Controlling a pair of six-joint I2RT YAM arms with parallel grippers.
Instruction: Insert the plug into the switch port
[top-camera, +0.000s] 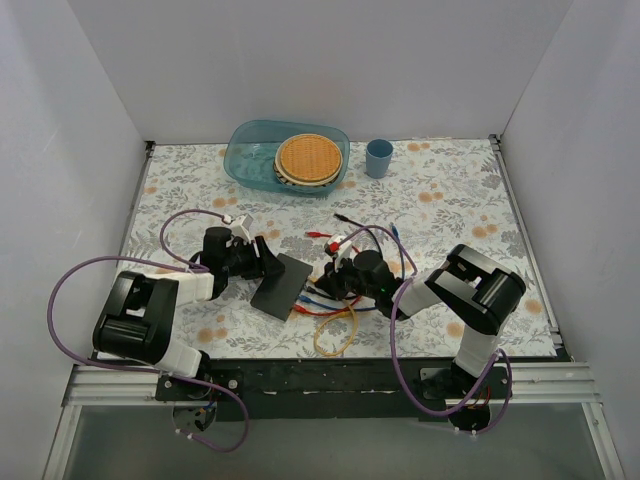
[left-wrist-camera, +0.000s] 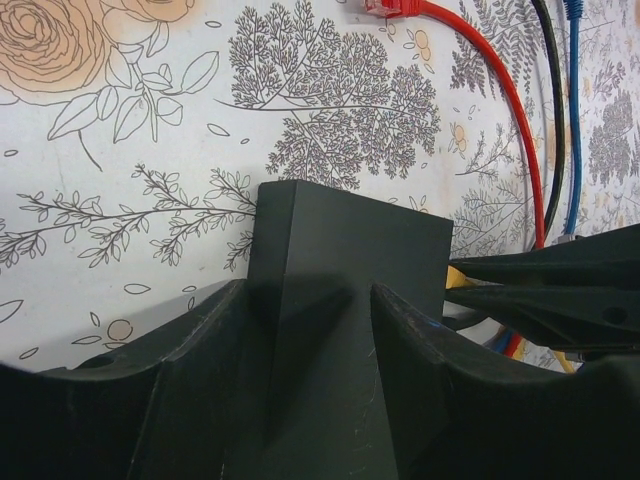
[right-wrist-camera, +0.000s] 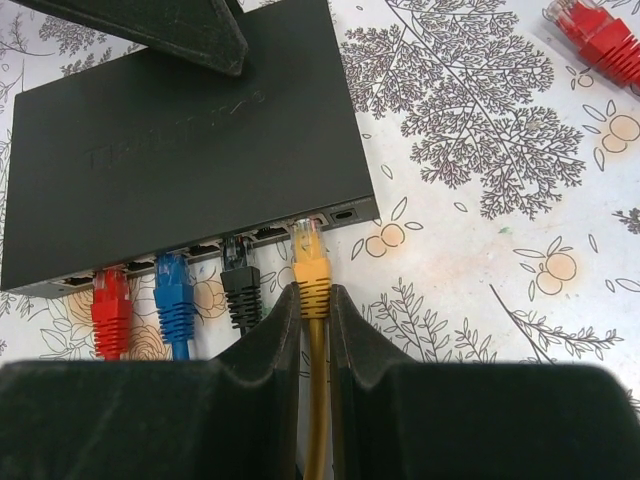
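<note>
A table covered in a white cloth printed with grey and orange flowers, with plain white walls on three sides. Near the middle of the table lies the switch, a flat matte-black box, with its row of sockets facing right. The left gripper is closing on its left edge, one finger on either side of the box. In the right wrist view, a red plug, a blue plug and a black plug sit side by side in the sockets. Just beside them, the clear tip of the yellow plug meets the next socket; how deep it sits cannot be told. The right gripper pinches this plug's yellow boot between closed fingers. A loose red connector lies on the cloth well apart from the switch. At the far edge stand a clear blue basin holding a round woven mat, and to its right a small blue cup.
</note>
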